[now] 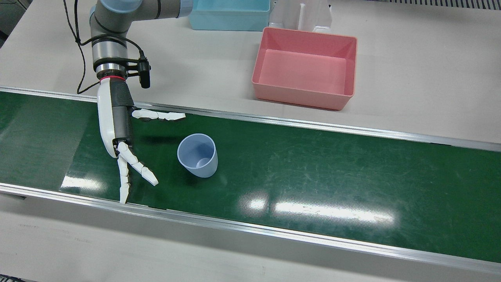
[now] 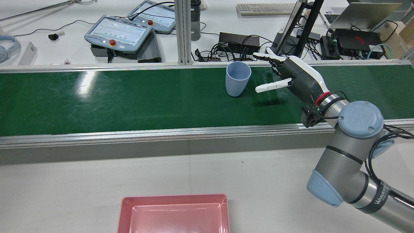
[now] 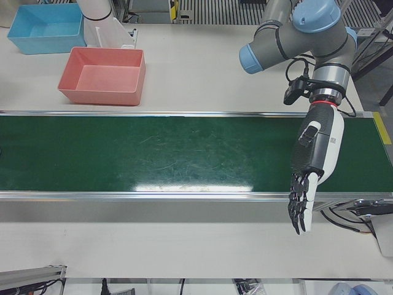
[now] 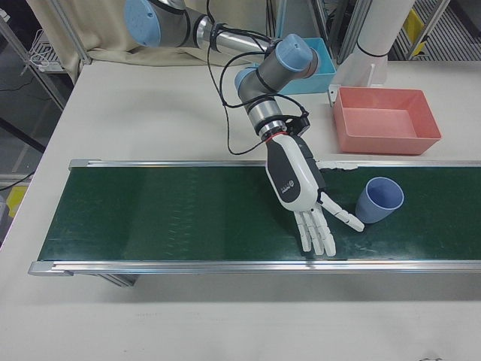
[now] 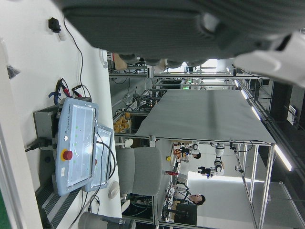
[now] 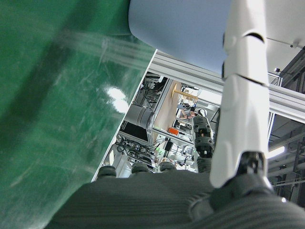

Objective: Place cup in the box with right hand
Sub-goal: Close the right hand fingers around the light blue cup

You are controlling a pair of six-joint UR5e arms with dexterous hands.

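Front view shows your right hand (image 1: 117,129) beside the cup (image 1: 197,155), fingers (image 1: 137,166) spread apart and holding nothing, with a clear gap to the cup. The cup stands upright on the green belt (image 1: 332,176), mouth up, near the middle of the belt's width. The pink box (image 1: 305,68) sits empty on the table (image 1: 422,78) beyond the belt, well apart from the cup.

The cup looks light and tapers toward its base, so a sideways nudge from the thumb (image 1: 158,115) before the fingers wrap around could tip or roll it. Close evenly round the wall. Your left hand (image 3: 313,169) hangs over the belt's far end, fingers loosely extended, gripping nothing.
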